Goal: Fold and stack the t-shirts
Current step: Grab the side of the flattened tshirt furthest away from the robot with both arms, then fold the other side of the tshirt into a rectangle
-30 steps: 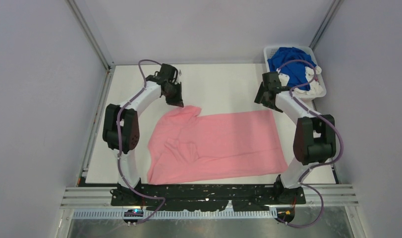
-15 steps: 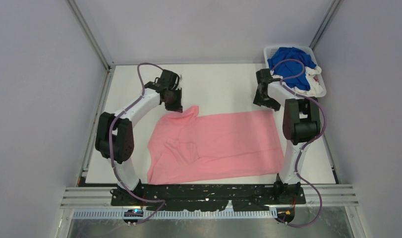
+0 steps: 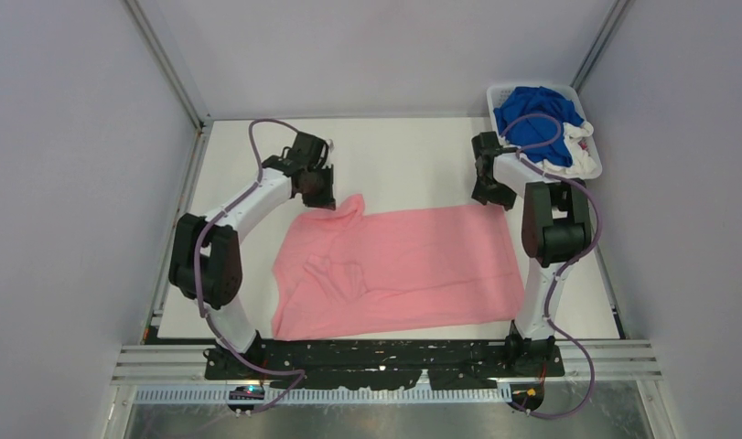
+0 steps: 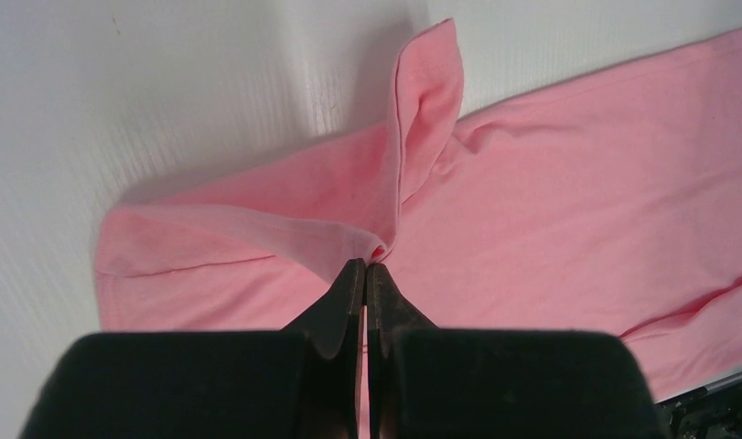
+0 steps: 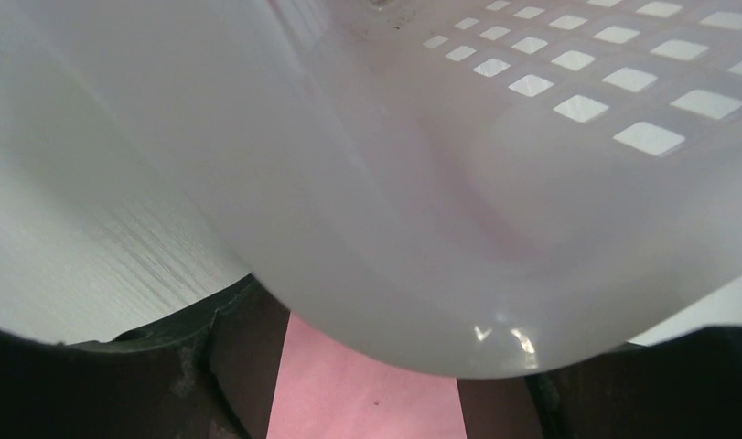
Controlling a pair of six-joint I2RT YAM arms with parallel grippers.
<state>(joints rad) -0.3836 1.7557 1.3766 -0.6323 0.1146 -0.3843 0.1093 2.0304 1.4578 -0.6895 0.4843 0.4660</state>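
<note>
white table (image 3: pixel 413 155) holds pink t-shirt (image 3: pixel 413 265), corner pinched in left tool (image 4: pixel 366 267), right tool (image 3: pixel 495 198) gaping above it.

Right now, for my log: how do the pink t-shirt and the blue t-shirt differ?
The pink t-shirt lies spread on the table; the blue t-shirt sits bunched in the basket. The left claw pinches the pink t-shirt's edge; no claw holds the blue t-shirt. Both are plain cloth.

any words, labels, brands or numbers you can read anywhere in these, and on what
None: no view shows readable text.
The pink t-shirt and the blue t-shirt are plain.
The white basket shows no label.
</note>
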